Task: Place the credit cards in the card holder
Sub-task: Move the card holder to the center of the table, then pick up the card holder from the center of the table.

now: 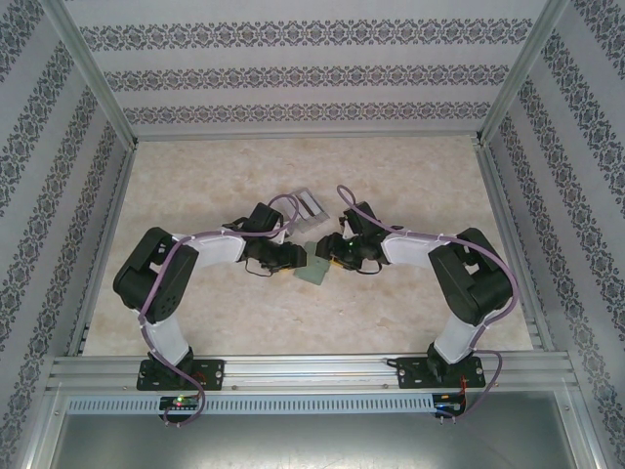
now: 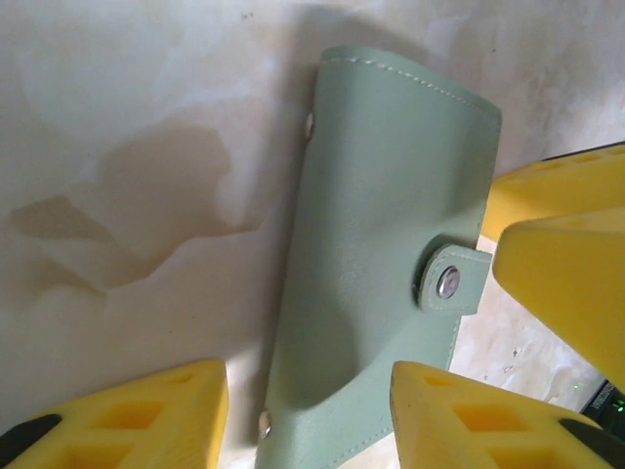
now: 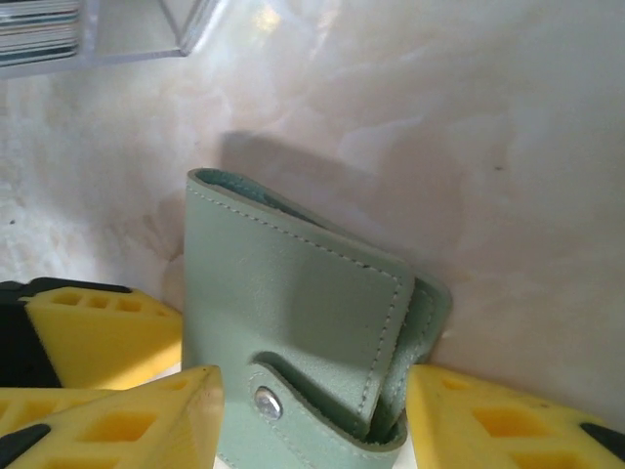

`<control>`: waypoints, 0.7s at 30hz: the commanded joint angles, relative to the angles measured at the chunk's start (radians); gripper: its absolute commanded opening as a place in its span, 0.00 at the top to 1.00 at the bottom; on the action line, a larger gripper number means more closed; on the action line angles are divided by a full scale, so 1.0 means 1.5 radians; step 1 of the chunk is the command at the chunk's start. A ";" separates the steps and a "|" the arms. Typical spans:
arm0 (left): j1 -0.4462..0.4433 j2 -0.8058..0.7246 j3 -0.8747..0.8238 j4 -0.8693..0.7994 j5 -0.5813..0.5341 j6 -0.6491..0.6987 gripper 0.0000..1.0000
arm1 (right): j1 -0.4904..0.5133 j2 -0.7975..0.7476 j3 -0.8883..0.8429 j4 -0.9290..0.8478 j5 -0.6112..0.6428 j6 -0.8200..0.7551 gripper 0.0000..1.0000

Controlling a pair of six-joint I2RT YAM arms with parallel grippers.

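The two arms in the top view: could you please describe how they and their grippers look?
Both the left arm and the right arm have bulky black joint housings, white links and a lilac cable running along them. The left gripper and right gripper have chunky yellow fingers with moulded square recesses and black bases.

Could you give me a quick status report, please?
Left claw open, right claw open. Card holder folded shut between them. Snap fastened, blocking pockets.
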 commanded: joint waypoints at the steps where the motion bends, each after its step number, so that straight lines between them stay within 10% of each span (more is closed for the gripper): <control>1: -0.011 0.018 -0.008 0.073 0.031 -0.012 0.61 | 0.012 0.009 -0.010 0.069 -0.029 0.017 0.48; 8: -0.010 -0.022 -0.017 0.063 0.024 -0.013 0.99 | 0.018 0.018 -0.013 0.103 -0.034 0.025 0.52; 14: -0.010 -0.078 -0.009 0.015 0.012 -0.022 1.00 | 0.021 -0.044 -0.033 0.013 0.086 -0.037 0.35; 21: -0.011 -0.089 0.008 -0.013 0.037 -0.069 1.00 | 0.054 -0.117 -0.038 -0.048 0.155 -0.106 0.40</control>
